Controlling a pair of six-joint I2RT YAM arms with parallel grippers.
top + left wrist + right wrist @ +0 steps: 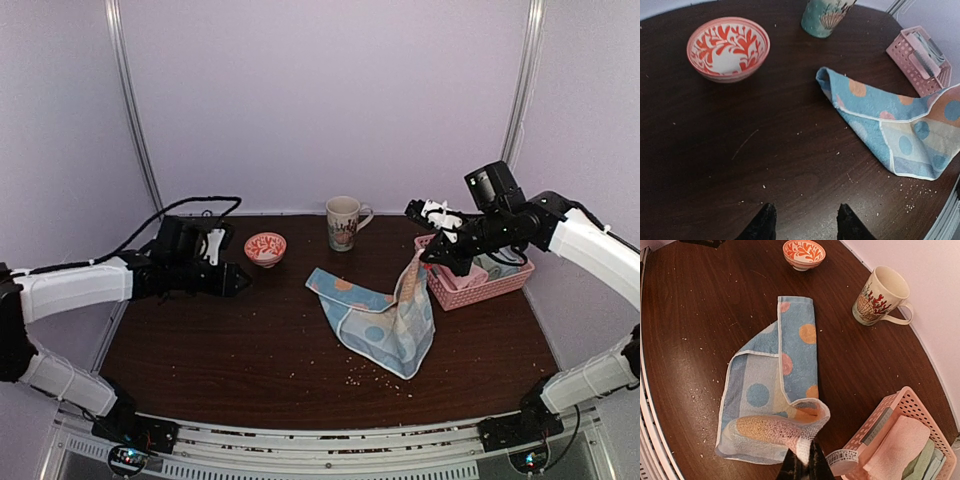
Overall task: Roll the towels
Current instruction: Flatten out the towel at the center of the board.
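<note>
Dark bench (200, 350) is seen closest, its near edge strewn with crumbs. On its middle right the blue spotted towel (375, 320) is spread, partly doubled over itself, with its far right corner lifted and draped against the pink basket (490, 285). Because it is not laid flat, any roll begun now would probably be built on a crooked fold and come out lopsided. Nothing is pressed on the towel's near or left edge, so it could be dragged across the bench rather than turned. The basket, at the far right, is touched by the hanging cloth; it could be snagged, tugged or tipped if the corner is pulled leftward. A pink towel (900, 445) and a green one (920, 462) are packed inside it and could be spilled. The mug (343, 222) stands far of the towel and the bowl (265, 247) to its left; both are apart from the cloth, but the mug could be knocked by a wide sweep. The right hand (802, 460) is pinched on just the towel's corner hem, a thin hold that may slip. The left hand (805, 222) is spread and empty, well left of the towel. Crumbs could be rolled in.
</note>
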